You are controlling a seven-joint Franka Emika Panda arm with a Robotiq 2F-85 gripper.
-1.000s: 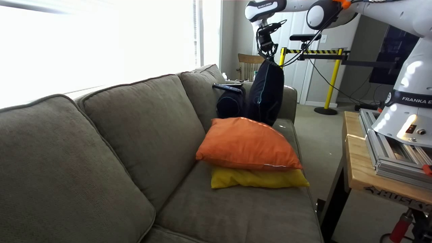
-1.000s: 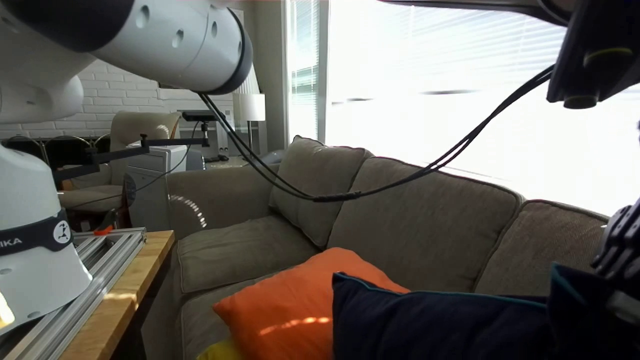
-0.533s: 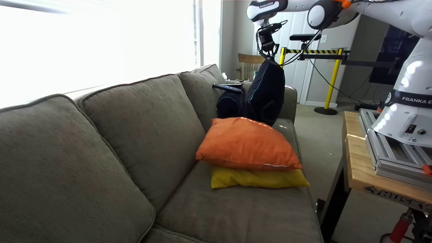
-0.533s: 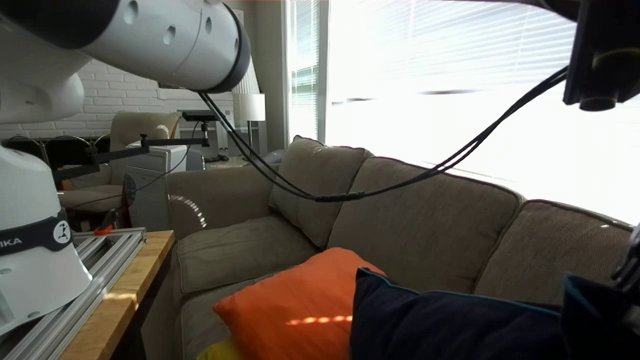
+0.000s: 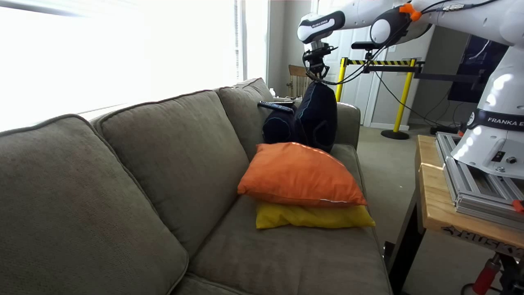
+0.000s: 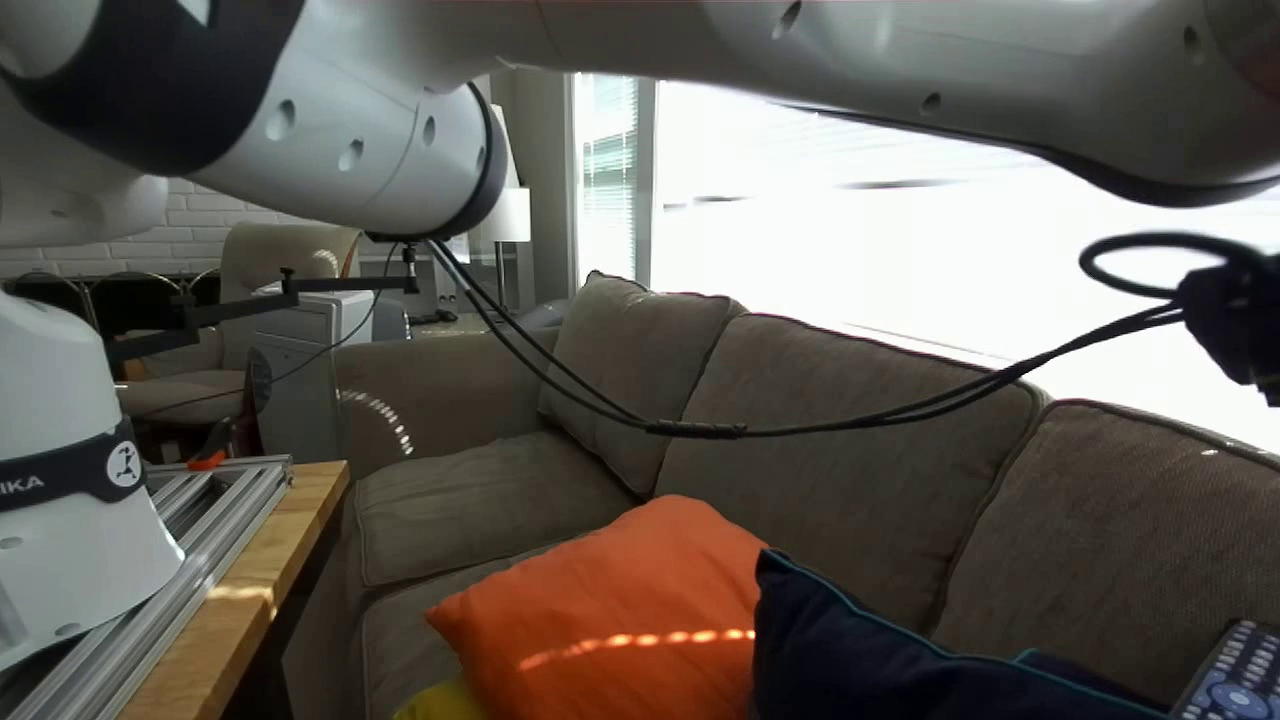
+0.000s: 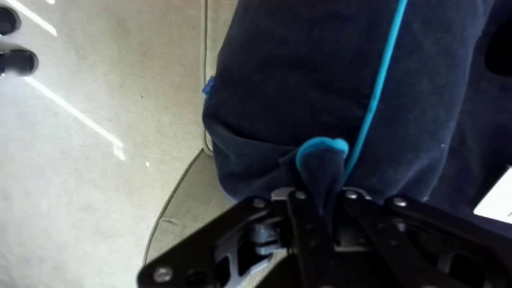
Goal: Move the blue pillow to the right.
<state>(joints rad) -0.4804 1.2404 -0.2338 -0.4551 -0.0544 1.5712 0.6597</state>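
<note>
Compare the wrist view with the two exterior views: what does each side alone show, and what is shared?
Only the wrist view: a small bright-blue tab at the edge of the blue pillow, and how its corner bunches in the gripper.
Only the exterior views: the orange pillow lying on the yellow pillow, and the window.
Shared: the blue pillow, its teal piping, and parts of the sofa.

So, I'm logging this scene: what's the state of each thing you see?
Navy-blue throw pillow: upright, gripped at the top.
Gripper: shut on that pillow's fabric.
Yellow pillow: lying flat, partly covered.
Orange throw pillow: resting on the yellow pillow.
Remote control: buttons up, on the dark navy cushion.
Striped barrier belt: extended.
Cables: hanging slack.
</note>
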